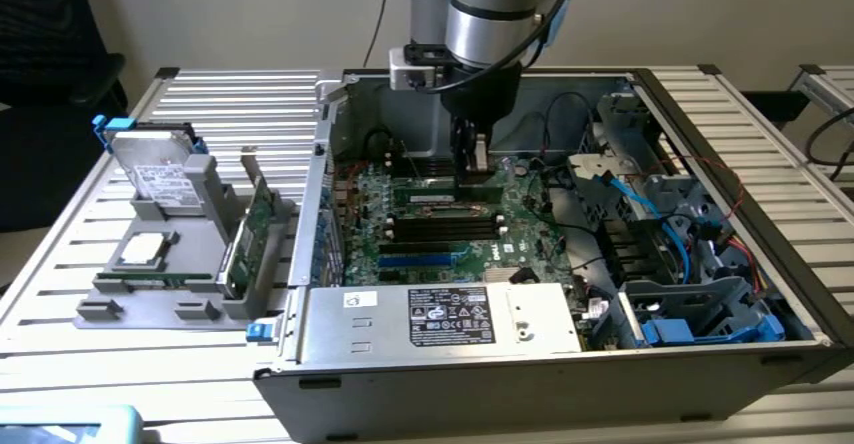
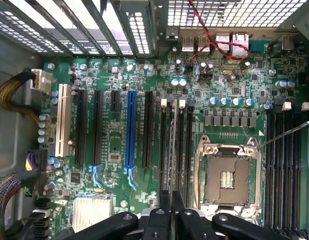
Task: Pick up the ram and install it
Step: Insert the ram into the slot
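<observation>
Exterior case: computer case (image 1: 534,389), lid off, holds motherboard (image 1: 441,249) and power supply (image 1: 441,314).
Exterior holder: grey holder (image 1: 134,309), exterior view's left, carries hard drive (image 1: 163,179) and expansion card (image 1: 247,249).
Exterior ram: ram (image 1: 441,197), green with pale label, just under gripper (image 1: 470,164), over the motherboard.
Wrist ram: seen edge-on as a thin pale line (image 2: 171,150) between black memory slots (image 2: 163,145), beside CPU socket (image 2: 227,175).
Wrist jaws: gripper (image 2: 171,212) clamped on the ram.
</observation>
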Robot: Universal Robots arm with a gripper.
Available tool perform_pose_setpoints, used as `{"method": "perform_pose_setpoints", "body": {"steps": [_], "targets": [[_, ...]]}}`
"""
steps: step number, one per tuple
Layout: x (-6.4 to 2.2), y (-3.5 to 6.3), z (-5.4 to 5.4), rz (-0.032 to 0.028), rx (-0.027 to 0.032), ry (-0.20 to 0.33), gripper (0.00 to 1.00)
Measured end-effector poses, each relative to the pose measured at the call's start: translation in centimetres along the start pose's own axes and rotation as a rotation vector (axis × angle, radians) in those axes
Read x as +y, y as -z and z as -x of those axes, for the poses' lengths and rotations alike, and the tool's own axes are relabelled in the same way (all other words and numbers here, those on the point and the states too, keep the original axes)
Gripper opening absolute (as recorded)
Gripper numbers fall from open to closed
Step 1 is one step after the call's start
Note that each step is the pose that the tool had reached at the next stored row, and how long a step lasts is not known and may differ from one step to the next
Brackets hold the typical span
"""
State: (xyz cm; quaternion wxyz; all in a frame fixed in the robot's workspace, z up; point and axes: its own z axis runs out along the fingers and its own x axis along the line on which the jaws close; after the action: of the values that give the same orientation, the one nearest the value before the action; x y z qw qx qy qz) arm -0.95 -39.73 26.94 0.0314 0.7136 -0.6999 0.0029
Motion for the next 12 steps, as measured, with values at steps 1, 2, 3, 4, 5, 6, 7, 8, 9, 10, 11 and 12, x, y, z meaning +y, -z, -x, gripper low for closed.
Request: {"method": "perform_pose_setpoints", "body": {"steps": [1, 2, 3, 4, 5, 6, 7, 8, 9, 10, 11, 12], "targets": [[0.00, -0.08, 0.01, -0.0002, 0.0002, 0.002, 0.13], [-0.01, -0.17, 0.01, -0.0006, 0.0005, 0.004, 0.13], [-0.01, -0.24, 0.01, -0.0010, 0.0011, 0.007, 0.13], [0.00, -0.30, 0.01, -0.0014, 0.0014, 0.012, 0.13], [0.00, -0.36, 0.02, -0.0019, 0.0019, 0.019, 0.13], [0.00, -0.41, 0.02, -0.0023, 0.0025, 0.026, 0.13], [-0.01, -0.46, 0.02, -0.0027, 0.0030, 0.034, 0.13], [-0.01, -0.49, 0.02, -0.0029, 0.0036, 0.041, 0.13], [-0.01, -0.53, 0.03, -0.0030, 0.0040, 0.042, 0.13], [-0.01, -0.61, 0.03, -0.0030, 0.0045, 0.042, 0.13], [-0.02, -0.73, 0.03, -0.0029, 0.0050, 0.041, 0.13], [-0.02, -0.85, 0.04, -0.0028, 0.0053, 0.040, 0.13]]}}
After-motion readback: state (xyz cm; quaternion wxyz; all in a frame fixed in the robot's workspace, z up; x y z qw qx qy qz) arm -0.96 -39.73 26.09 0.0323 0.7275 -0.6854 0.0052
